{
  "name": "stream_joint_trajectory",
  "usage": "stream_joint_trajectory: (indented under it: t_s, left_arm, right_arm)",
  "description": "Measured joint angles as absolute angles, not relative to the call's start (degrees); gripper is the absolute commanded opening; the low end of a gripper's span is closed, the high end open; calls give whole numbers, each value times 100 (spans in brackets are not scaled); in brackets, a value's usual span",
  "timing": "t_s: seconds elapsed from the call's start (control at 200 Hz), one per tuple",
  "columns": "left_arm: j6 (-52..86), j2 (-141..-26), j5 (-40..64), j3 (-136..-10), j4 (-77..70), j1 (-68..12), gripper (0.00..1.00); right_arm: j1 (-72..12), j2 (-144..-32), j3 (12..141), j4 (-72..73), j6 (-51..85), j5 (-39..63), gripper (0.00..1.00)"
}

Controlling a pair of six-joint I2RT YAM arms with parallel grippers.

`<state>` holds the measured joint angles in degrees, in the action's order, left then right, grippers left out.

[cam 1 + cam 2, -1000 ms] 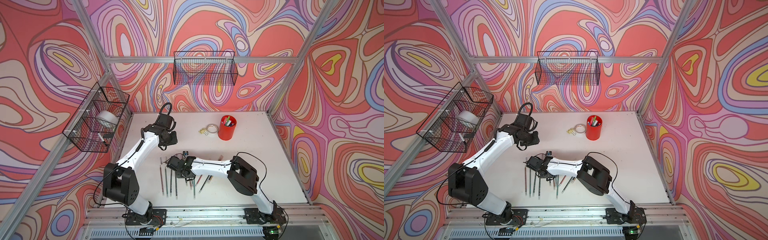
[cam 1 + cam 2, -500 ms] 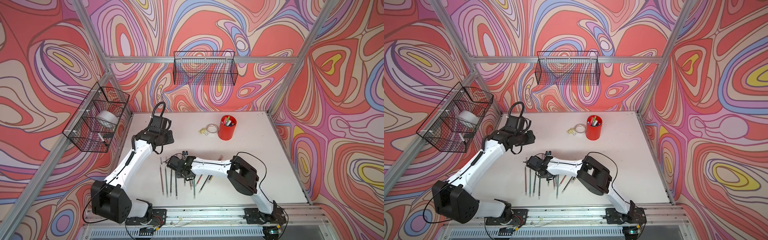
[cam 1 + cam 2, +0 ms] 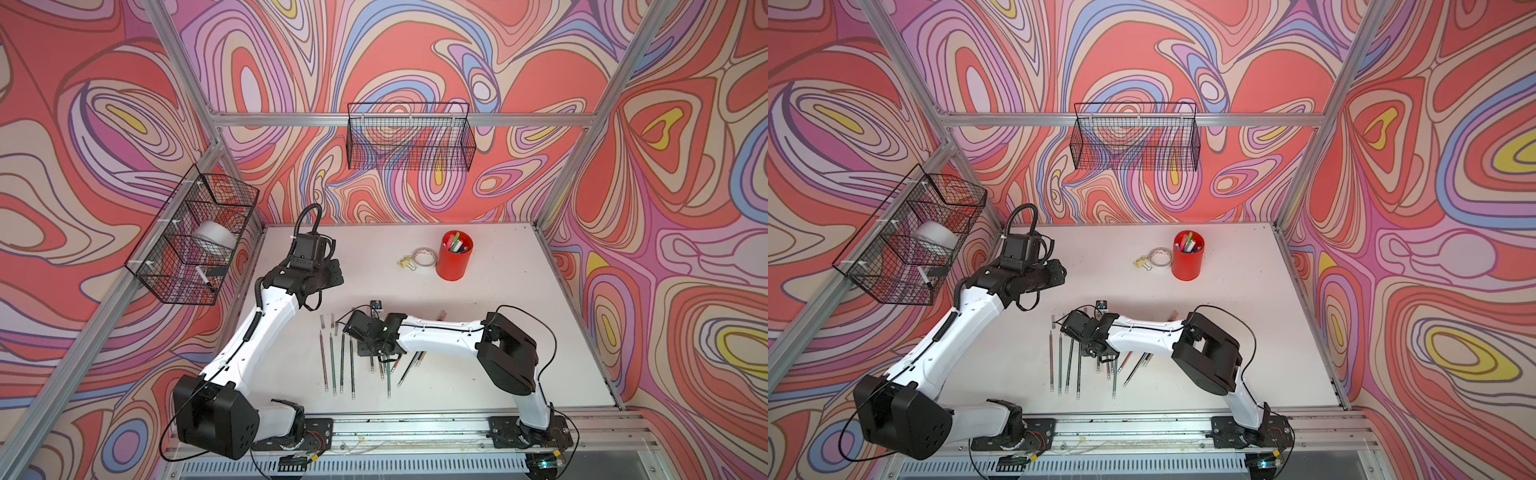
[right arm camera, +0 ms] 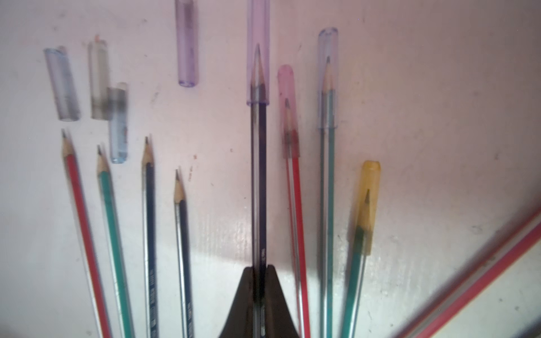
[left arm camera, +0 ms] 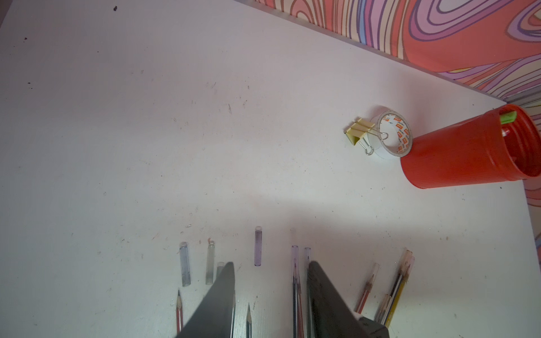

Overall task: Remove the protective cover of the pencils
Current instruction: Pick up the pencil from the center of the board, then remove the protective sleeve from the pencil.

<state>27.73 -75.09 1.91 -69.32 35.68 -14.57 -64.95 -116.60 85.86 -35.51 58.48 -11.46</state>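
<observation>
Right hand (image 4: 259, 281) clamps the dark pencil (image 4: 259, 175), leaving its purple cap (image 4: 257, 29) free. Left hand (image 5: 272, 264), at eleven o'clock, waits half-open and empty, likely to pull it.

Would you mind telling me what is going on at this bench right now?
The robot is taking the caps off pencils on the white table. The right gripper is shut on a dark pencil whose purple cap is on. The left gripper is open, holding nothing, above the table. Four bare pencils lie near four loose caps; several capped pencils lie beside them.
</observation>
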Motion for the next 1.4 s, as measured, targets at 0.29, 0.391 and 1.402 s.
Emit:
stream_joint_trajectory:
  t_s: [0.29, 0.391, 1.402]
  left_arm:
    - [3076, -7397, 882, -7076, 3675, -1245, 53]
    - [3249, -7295, 1437, -7177, 3752, -1243, 53]
    - [3669, -7231, 2351, -6803, 4058, -1673, 65]
  right_arm:
    - [-6495, -10704, 7592, -2397, 5717, -952, 4]
    - [-6495, -10307, 7220, -1863, 5647, -908, 4]
    - [-6796, -9054, 6294, -255, 5395, -978, 6]
